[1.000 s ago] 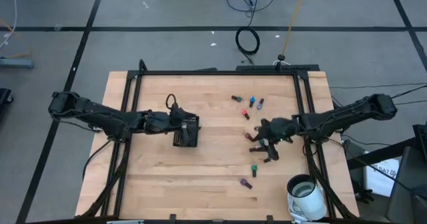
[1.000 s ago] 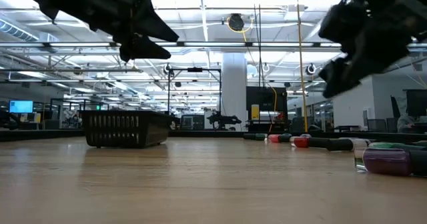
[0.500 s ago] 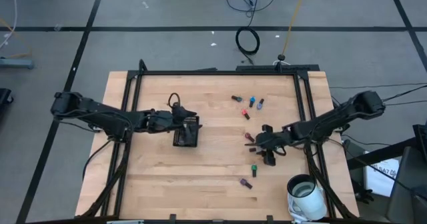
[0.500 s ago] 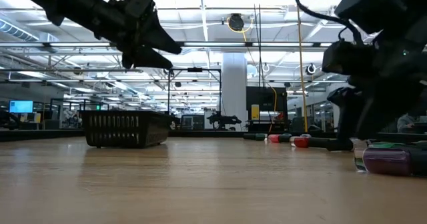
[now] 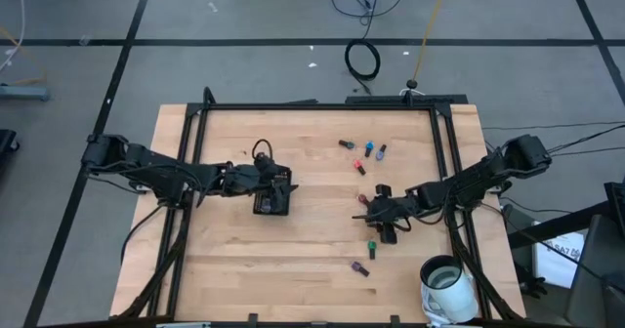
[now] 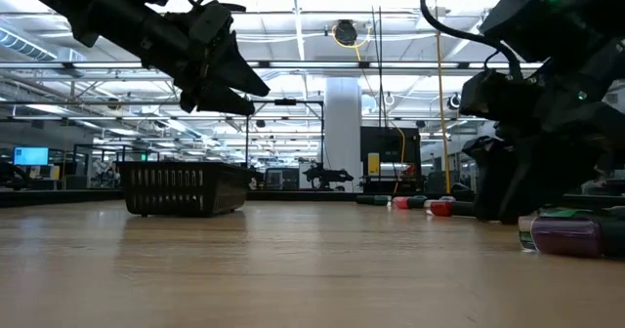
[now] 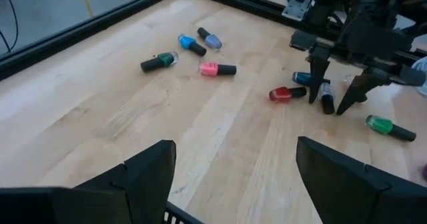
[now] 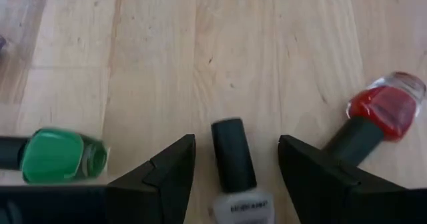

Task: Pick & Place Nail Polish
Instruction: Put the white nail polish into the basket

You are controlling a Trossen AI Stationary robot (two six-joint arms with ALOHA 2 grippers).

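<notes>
Several nail polish bottles lie on their sides on the wooden table (image 5: 312, 260). My right gripper (image 8: 235, 141) is open and low at the table's right middle (image 5: 381, 217). Its fingers stand on either side of a pale-bodied, dark-capped bottle (image 8: 233, 161), which also shows in the left wrist view (image 7: 326, 99), without touching it. A green bottle (image 8: 60, 156) and a red bottle (image 8: 383, 109) lie to either side. My left gripper (image 7: 233, 144) is open and empty, hovering over the black slotted tray (image 5: 270, 203).
More bottles lie toward the far edge (image 5: 369, 149) and the near edge: a green one (image 5: 372, 248) and a purple one (image 5: 359, 267). A white cup (image 5: 444, 287) stands at the near right corner. Black frame rails (image 5: 444, 143) run along the table's sides.
My right gripper has come down to the table, ending with its open fingers astride the pale bottle. My left gripper has sunk a little over the tray. No bottle has moved.
</notes>
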